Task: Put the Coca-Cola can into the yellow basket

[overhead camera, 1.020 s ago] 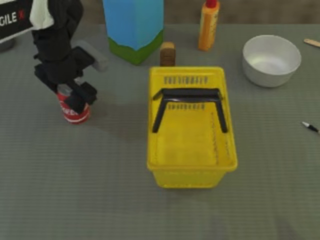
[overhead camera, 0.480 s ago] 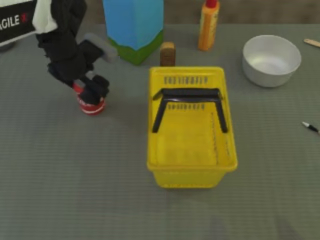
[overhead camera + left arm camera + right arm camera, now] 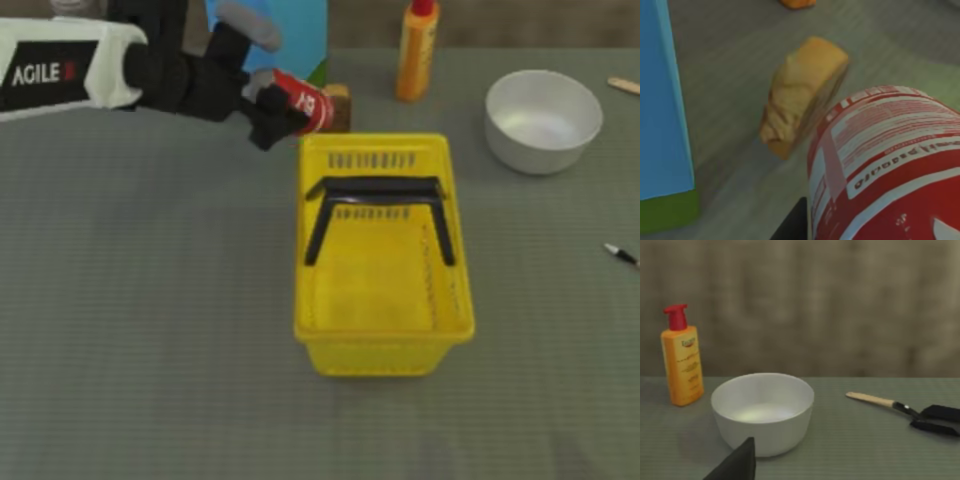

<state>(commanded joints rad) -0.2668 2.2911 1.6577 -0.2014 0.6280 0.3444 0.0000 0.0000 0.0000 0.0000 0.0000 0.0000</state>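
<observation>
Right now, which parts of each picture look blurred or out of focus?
Left wrist view: the Coca-Cola can fills the near corner with soft print, and the bread slice behind it is smeared. Top view: evenly soft, the yellow basket included. Right wrist view: the white bowl is fairly clear, the wall behind hazy.

Left arm (image 3: 70,72): white rectangular link casing, printed "AGILE" in white capitals on black, followed by a red mark. Beyond the white casing, black wrist housing, blocky and matte. On the wrist, a grey rounded cylindrical part (image 3: 248,24). Left gripper (image 3: 275,115): black, two-fingered, with angular dark finger blocks. In the left wrist view, only a narrow black sliver of finger (image 3: 790,225) was visible at the frame's lower edge. No cables or screws could be made out. Right arm: not seen from above; in the right wrist view, a single dark grey, wedge-shaped finger tip (image 3: 737,462), smooth and unmarked.
</observation>
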